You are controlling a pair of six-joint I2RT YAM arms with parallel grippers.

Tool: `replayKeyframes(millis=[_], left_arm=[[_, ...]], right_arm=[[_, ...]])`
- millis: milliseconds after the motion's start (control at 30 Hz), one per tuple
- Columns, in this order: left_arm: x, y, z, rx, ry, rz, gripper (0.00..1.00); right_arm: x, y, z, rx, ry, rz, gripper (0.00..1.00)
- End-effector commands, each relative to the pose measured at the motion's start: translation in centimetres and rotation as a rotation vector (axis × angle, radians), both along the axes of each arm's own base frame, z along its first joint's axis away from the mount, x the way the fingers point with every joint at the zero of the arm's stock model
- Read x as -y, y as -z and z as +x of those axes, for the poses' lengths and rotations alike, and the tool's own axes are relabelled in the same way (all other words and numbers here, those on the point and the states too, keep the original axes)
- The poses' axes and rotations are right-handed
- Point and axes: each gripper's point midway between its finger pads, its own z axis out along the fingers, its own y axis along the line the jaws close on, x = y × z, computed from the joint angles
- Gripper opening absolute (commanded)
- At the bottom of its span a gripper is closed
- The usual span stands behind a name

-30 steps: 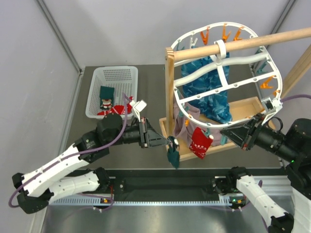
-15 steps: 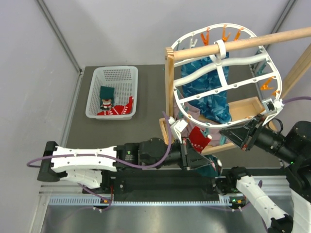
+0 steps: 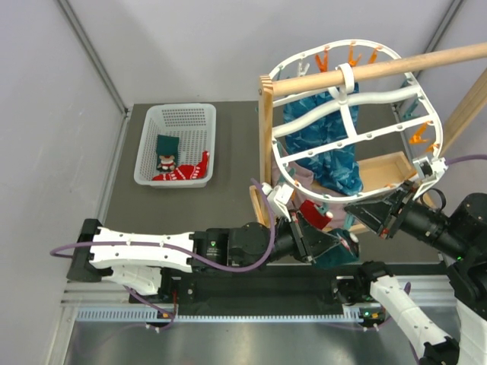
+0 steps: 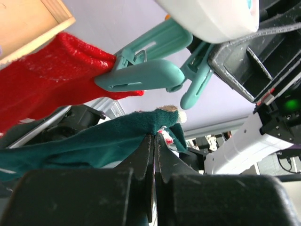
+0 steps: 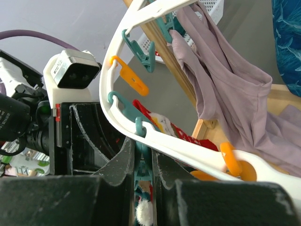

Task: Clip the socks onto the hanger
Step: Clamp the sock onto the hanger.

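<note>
The white hanger hangs from a wooden rod. My right gripper is shut on a teal clip on the hanger's near rim; in the top view it sits near the middle of the rim's lower edge. My left gripper is shut on a dark green sock and holds it just under that clip. From above, the left gripper reaches under the frame. A red sock hangs from a neighbouring teal clip. More socks lie in the basket.
A white perforated basket stands at the back left. The wooden stand's post and rod carry the hanger. A teal-blue cloth and a mauve cloth hang inside the frame. Orange clips line the rim.
My left arm has swung right and under the hanger with the green sock, bringing it up to the clip. The right gripper has stayed on the clip.
</note>
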Motion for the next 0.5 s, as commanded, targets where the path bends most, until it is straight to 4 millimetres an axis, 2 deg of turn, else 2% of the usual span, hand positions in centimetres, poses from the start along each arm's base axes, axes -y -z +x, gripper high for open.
replayKeyframes(millis=[0, 167, 467], left_arm=[[-0.9, -3.6, 0.8, -0.014, -0.05, -0.105, 0.0], [-1.1, -4.4, 0.9, 0.003, -0.058, -0.114, 0.0], [-2.0, -4.8, 1.3, 0.009, -0.076, -0.123, 0.0]], right_arm=[[-0.1, -0.5, -0.5, 0.022, -0.018, 0.013, 0.0], [-0.2, -0.3, -0.5, 0.019, -0.021, 0.012, 0.0], [-0.1, 0.3, -0.6, 0.006, -0.019, 0.008, 0.0]])
